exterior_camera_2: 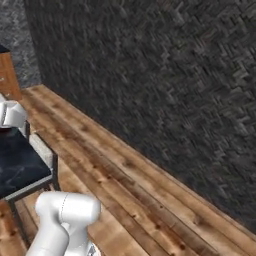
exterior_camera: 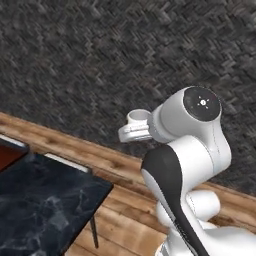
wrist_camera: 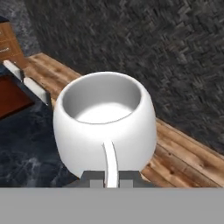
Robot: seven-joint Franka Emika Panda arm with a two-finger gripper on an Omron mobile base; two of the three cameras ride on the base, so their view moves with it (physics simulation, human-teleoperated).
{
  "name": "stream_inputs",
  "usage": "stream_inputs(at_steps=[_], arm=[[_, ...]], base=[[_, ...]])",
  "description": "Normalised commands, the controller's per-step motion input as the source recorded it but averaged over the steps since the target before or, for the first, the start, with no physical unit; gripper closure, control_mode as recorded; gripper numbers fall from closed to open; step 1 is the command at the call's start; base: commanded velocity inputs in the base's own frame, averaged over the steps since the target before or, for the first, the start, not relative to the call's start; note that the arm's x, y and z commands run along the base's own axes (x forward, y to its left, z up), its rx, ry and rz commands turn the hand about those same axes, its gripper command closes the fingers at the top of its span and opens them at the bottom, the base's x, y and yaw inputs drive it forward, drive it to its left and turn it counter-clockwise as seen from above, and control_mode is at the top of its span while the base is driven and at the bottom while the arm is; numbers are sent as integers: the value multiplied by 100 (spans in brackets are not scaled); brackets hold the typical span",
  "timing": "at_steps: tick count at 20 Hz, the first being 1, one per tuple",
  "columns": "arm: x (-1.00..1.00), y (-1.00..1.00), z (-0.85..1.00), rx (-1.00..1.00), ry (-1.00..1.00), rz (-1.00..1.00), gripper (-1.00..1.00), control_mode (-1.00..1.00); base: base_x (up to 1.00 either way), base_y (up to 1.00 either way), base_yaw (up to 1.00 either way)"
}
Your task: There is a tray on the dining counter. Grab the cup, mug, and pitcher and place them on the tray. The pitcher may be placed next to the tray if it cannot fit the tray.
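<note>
Mug handle is the reason the small squat white rounded mug sits so close in the hand view: the thin white strap of the handle runs straight down into the gripper, whose two dark tips are drawn together on either side of it, clamped on the mug by that handle. Held this way the mug stays upright, its mouth facing up and its inside pale and apparently empty, which suits carrying rather than tipping.

From the left base view the same mug shows as a white ring at the end of the arm's hand, raised in the air against the dark herringbone wall and above the brown plank floor, off the edge of the counter. The black, white-veined marble dining counter lies below and to the left. In the hand view a corner of the flat dark reddish-brown wooden tray shows at the left edge, resting on that counter, well apart from the mug.

My reading is that the mug is mid-carry toward the tray; the lift keeps it clear of the counter's edge.
</note>
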Motion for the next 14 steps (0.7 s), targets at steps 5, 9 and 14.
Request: stream_inputs(at_steps=[5,9,14], arm=[[0,0,0,0,0,0,100,100],[0,0,0,0,0,0,100,100],[0,0,0,0,0,0,100,100]], base=[[74,-55,37],[67,-61,45],[65,-52,49]])
